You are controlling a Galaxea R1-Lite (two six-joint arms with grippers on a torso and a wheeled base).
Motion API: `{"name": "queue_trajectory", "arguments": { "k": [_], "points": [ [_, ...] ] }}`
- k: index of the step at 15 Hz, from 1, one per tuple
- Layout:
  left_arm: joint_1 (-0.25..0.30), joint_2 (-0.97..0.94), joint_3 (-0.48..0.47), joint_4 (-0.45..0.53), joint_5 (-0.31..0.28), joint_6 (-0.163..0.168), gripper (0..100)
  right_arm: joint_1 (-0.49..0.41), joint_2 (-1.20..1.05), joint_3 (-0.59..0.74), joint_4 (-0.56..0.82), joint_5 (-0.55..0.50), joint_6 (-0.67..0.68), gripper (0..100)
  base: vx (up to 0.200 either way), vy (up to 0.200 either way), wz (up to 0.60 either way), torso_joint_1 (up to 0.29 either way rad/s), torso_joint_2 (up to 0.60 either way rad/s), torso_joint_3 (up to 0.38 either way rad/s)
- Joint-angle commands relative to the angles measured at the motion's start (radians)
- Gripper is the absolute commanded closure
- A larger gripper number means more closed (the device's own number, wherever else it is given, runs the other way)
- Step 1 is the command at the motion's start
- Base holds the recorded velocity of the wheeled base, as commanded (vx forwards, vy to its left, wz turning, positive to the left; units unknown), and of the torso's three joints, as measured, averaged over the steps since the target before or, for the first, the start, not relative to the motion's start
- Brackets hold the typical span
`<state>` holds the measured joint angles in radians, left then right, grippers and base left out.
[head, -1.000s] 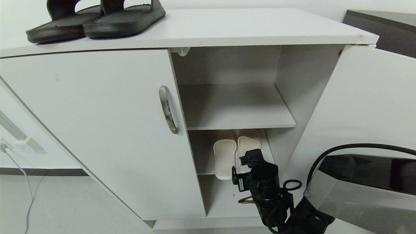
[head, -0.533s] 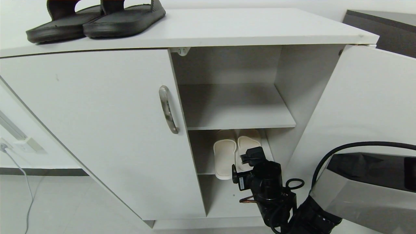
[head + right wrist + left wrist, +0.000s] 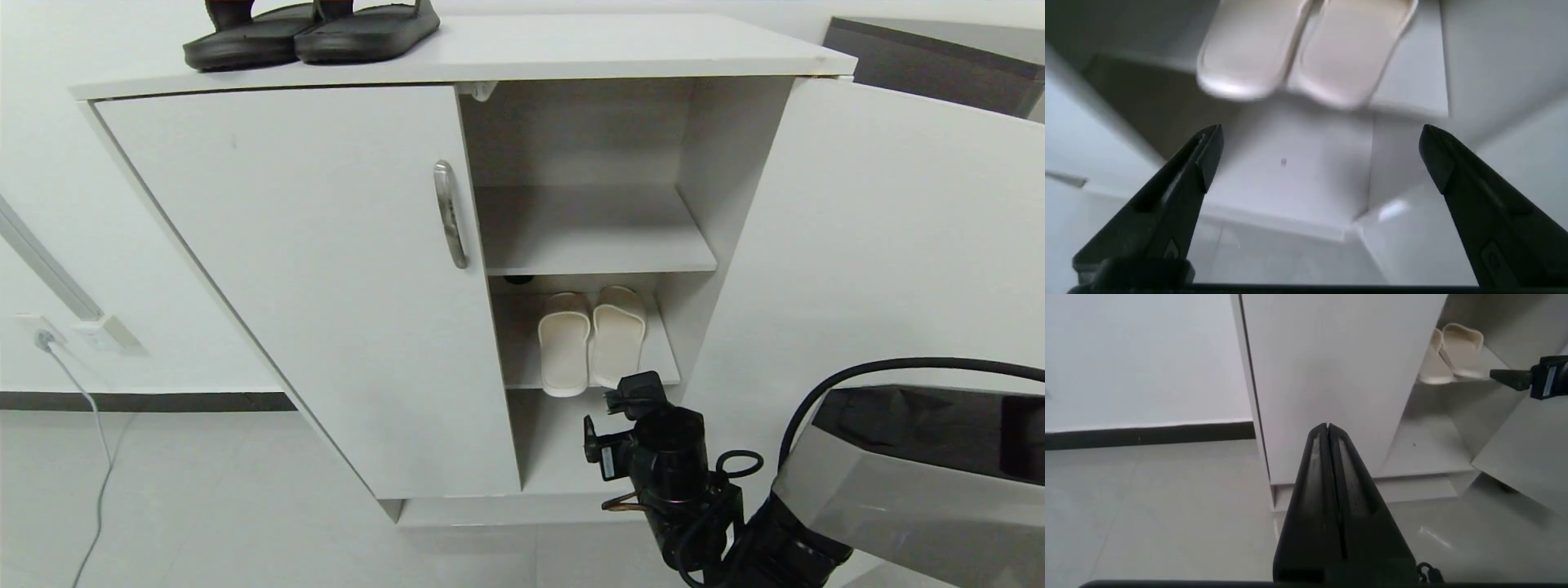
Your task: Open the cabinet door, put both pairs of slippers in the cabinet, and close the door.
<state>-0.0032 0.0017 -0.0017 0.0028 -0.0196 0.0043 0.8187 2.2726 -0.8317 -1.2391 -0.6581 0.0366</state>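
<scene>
A pair of black slippers rests on top of the white cabinet, towards its left end. Its right door stands wide open; the left door with a metal handle is closed. A pair of white slippers lies side by side on the middle shelf. My right gripper is open and holds nothing, just outside the cabinet below those slippers. My left gripper is shut and holds nothing, low in front of the closed door.
The upper shelf and the bottom compartment hold nothing. A wall socket with a cable sits at the left over tiled floor. A dark piece of furniture stands behind the open door.
The whole head view has shifted: the cabinet looks farther off and more of it shows. The right gripper now lies below the white slippers' shelf edge instead of overlapping them.
</scene>
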Motion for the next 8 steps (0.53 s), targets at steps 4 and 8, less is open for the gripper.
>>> {"name": "queue_trajectory", "arguments": {
  "k": [4,8],
  "points": [
    [0.000,0.001,0.000,0.000,0.000,-0.001,100,-0.001,0.015,0.000,-0.008,0.000,0.003,0,0.000,0.000,0.00,0.000,0.00,0.000],
    [0.000,0.001,0.000,0.000,-0.002,0.000,100,-0.001,0.013,0.000,-0.008,-0.002,0.005,0,0.000,0.000,0.00,0.000,0.00,0.000]
  ]
}}
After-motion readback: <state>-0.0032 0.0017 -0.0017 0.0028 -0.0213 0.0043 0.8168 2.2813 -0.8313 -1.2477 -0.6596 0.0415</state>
